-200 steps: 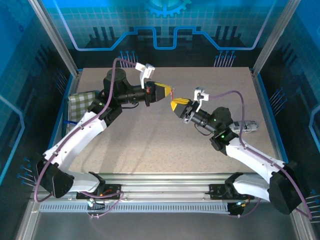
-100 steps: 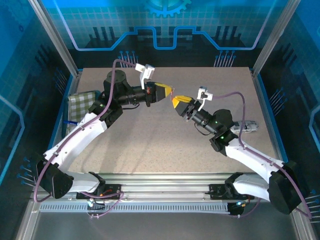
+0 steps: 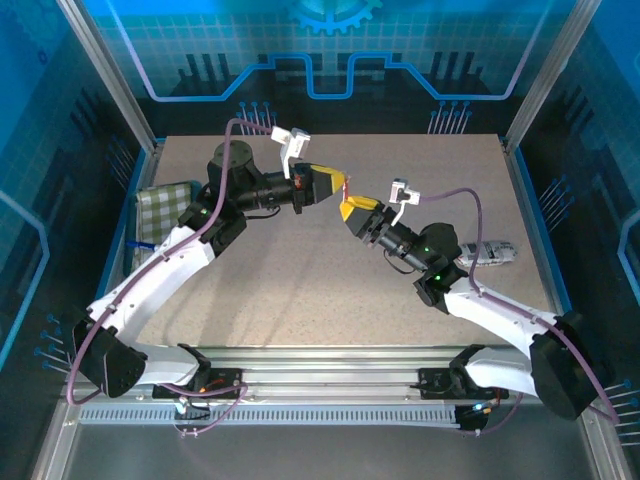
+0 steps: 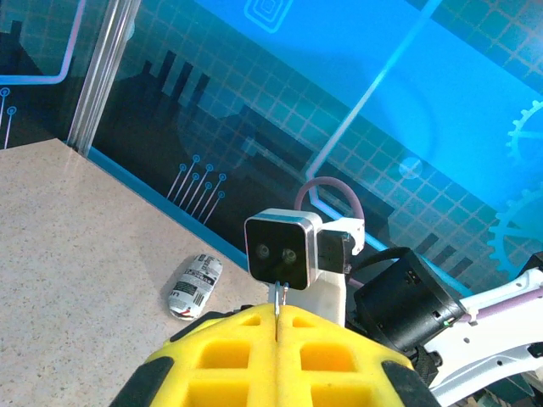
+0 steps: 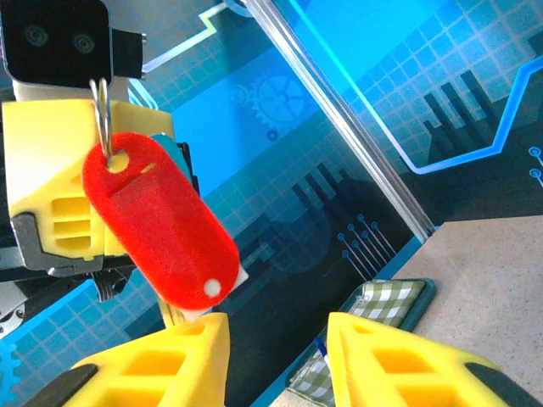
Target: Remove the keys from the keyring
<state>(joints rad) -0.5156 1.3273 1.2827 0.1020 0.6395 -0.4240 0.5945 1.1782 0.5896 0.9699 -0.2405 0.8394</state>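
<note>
Hanging from the keyring (image 5: pixel 102 119), a red tag (image 5: pixel 161 222) is the best landmark of this moment. Just above the red tag, the left pincer (image 4: pixel 277 315) is closed tight on the thin wire of the keyring. I think it holds the ring in the air, well above the desk (image 3: pixel 300 270), so that the tag and the keys dangle free and the other arm can reach them from below.

Directly under the red tag stands the right pincer (image 5: pixel 278 329). Its two yellow fingers are moderately apart with nothing between them, and they point up at the tag as if ready to take what hangs there.

Of the keys (image 5: pixel 172 315), a small pale grey piece looks out behind the lower end of the red tag, just over one finger of the right pincer. It seems to be on the ring, so the removing is not yet done.

The red tag has no writing on the face that shows. Well apart from the red tag, a small roll (image 4: pixel 193 286) lies on the desk; its white label carries dark print, too small to read.
</note>
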